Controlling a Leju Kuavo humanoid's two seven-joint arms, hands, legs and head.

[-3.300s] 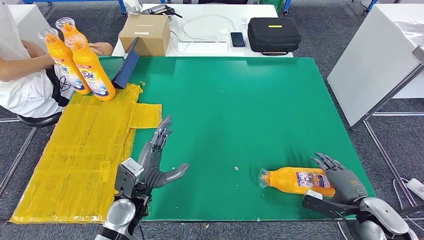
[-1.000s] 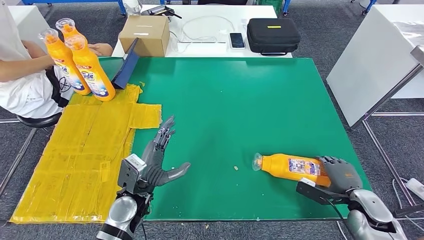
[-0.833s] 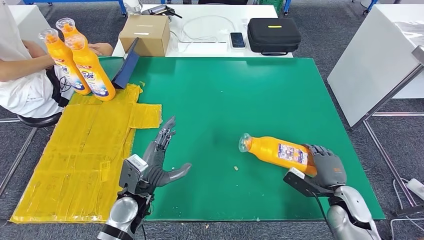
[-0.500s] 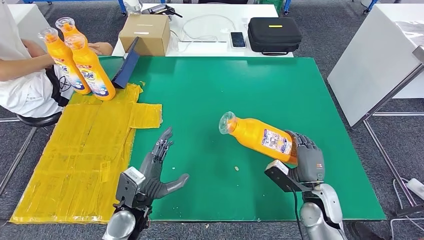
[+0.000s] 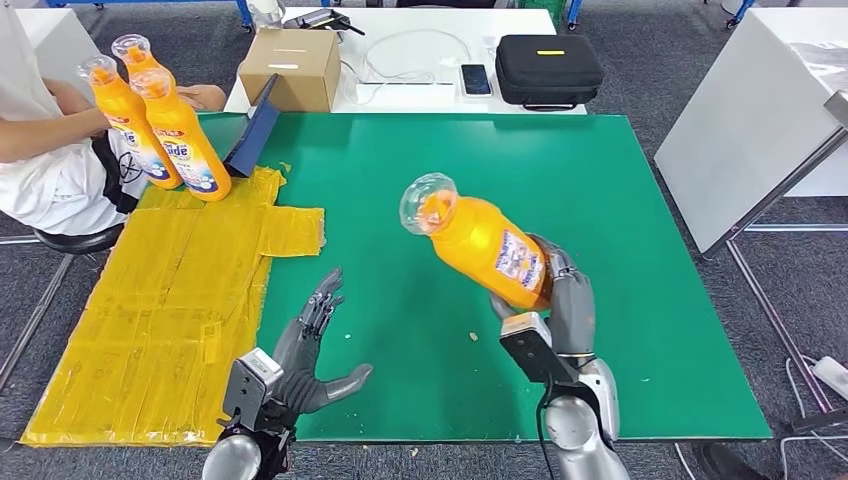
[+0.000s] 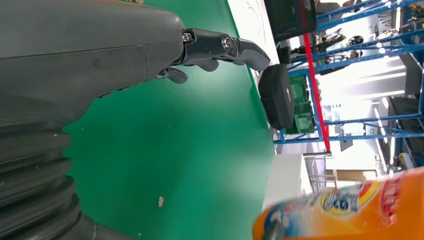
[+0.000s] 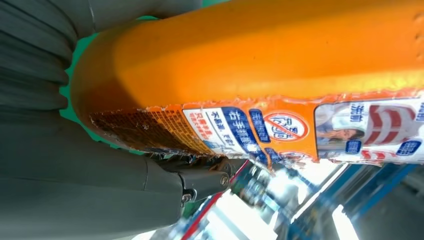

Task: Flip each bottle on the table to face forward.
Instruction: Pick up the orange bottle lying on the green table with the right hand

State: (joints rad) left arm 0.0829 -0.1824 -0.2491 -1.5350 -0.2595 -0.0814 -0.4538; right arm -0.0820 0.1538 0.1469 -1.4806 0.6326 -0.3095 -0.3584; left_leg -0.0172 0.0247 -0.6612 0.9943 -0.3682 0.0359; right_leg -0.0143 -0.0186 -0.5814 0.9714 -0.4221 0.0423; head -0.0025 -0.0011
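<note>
From the head view, the right hand (image 5: 565,300) grips the base of an orange detergent bottle (image 5: 478,245) and holds it lifted above the green table (image 5: 600,200), tilted with its clear cap toward the far left and its back label facing up. The left hand (image 5: 305,350) hovers over the near part of the table with its fingers spread and nothing in it. Three more orange bottles (image 5: 165,120) stand upright at the far left corner beside a person's arm (image 5: 40,135), next to yellow sheeting (image 5: 160,290). In the left wrist view, the left hand's dark fingers (image 6: 220,47) stretch out over the green surface, and the orange bottle shows at the picture's edge. In the right wrist view, the bottle's printed label (image 7: 300,130) sits close up, with the grey thumb (image 7: 100,180) pressed against its body.
</note>
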